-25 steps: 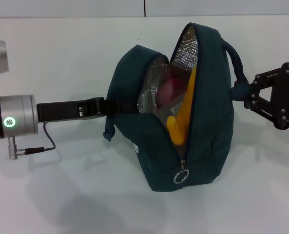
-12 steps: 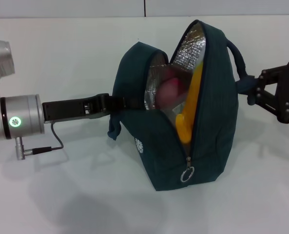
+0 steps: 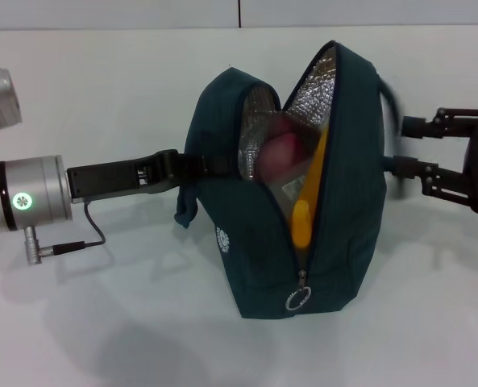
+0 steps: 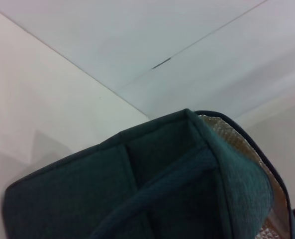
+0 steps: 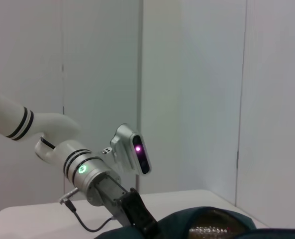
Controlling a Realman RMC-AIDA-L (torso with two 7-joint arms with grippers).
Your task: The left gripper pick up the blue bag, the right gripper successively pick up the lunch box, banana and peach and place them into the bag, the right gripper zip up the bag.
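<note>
The blue bag (image 3: pixel 335 185) stands upright near the middle of the white desk (image 3: pixel 101 322), its zipper open from the top down most of the near side, so the silver foil lining (image 3: pixel 311 85) shows inside. The peach (image 3: pixel 280 153) sits in the opening, pink and round, against the lining. The banana (image 3: pixel 307 201) stands on end just right of the peach, its lower tip poking out at the zipper's gap. A clear wrapped shape lies between the two fruits, but I cannot tell whether it is the lunch box. The metal ring of the zipper pull (image 3: pixel 297 299) hangs low on the near face of the bag, close to the desk.

The left gripper (image 3: pixel 178 167) reaches in from the left, level with the bag's middle, its jaws pinching the strap (image 3: pixel 210 165) on the bag's left side; a loose strap end (image 3: pixel 185 211) dangles below it. The left wrist view shows the bag's dark fabric (image 4: pixel 152 189) up close, with a strip of lining at its edge, and the white desk and wall beyond.

The right gripper (image 3: pixel 408 147) is at the right of the bag, just beside the carry handle (image 3: pixel 390 97), its jaws spread with one finger higher and one lower; neither clearly holds anything. The right wrist view looks across the bag's top (image 5: pixel 212 226) to the left arm (image 5: pixel 82 169) beyond.
</note>
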